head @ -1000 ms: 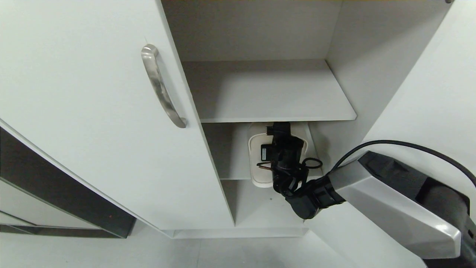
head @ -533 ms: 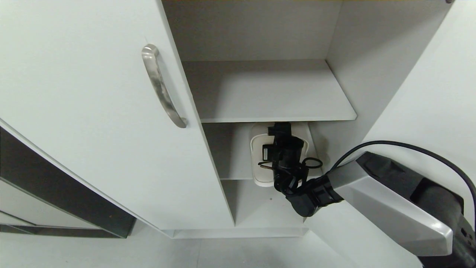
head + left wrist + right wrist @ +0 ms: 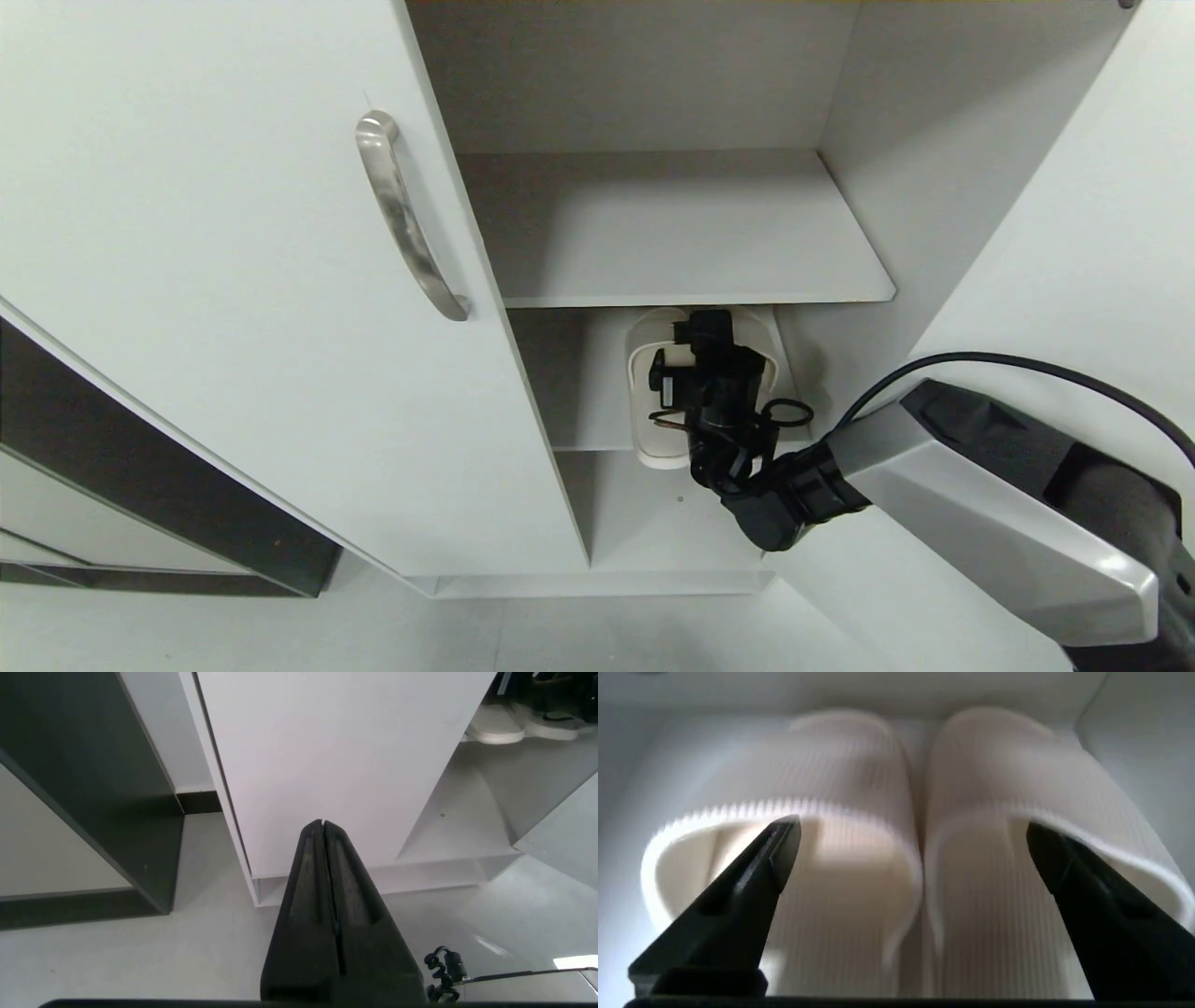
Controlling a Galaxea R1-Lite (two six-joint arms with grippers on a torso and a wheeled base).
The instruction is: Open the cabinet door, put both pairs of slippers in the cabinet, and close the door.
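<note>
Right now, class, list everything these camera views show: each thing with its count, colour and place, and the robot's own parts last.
slippers: one pair, cream, side by side on the shelf below the upper shelf
cabinet: one, white, in front of the robot
upper shelf: one, white, above the slippers
closed door: one, white, cabinet's left side
handle: one, brushed metal, on the closed door
open door: one, white, swung out on the right
dark panel: one, dark grey, left of the cabinet
floor: light grey, below the cabinet
right gripper: one, black, open, a finger over each slipper
left gripper: one, black, shut, low before the closed door
</note>
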